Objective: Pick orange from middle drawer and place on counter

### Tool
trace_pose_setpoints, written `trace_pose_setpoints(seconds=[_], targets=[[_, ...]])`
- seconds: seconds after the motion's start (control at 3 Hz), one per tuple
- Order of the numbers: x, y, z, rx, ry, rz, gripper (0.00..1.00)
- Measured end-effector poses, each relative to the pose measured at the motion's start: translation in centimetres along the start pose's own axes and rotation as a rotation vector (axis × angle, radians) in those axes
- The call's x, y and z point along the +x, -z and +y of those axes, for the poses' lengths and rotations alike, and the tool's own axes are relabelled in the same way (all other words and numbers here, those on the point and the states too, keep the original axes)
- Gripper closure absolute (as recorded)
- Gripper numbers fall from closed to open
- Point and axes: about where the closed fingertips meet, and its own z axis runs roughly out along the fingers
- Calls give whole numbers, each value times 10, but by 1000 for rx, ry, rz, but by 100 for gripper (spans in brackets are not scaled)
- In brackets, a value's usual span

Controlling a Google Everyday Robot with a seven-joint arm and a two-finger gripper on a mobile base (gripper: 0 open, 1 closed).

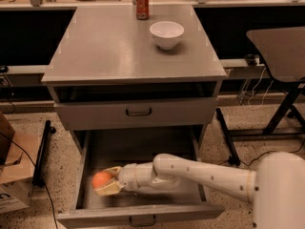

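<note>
Your end effector (106, 182) is low in the open middle drawer (143, 149), front-left corner, fingers pinching the orange (100, 179) btwn them. Farther back, on the table (109, 46): white bowl (166, 34) twd the back-right corner, red-orange drink can (142, 4) at the back edge, approx ctr.

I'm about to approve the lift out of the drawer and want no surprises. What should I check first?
1. Middle drawer pulled open: ok.
2. Gripper at the orange, in the drawer's front left: ok.
3. Firm hold on the orange: cannot tell.
4. Bare room on the counter, away from the white bowl and can: ok.
</note>
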Motion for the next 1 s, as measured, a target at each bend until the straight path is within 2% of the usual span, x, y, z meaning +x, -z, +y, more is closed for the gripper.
trace_pose_setpoints(seconds=[0.33, 0.67, 1.0], targets=[[-44, 75, 20, 41, 49, -78, 100], [-130, 161, 50, 99, 214, -62, 100], [-209, 207, 67, 133, 380, -4, 100]])
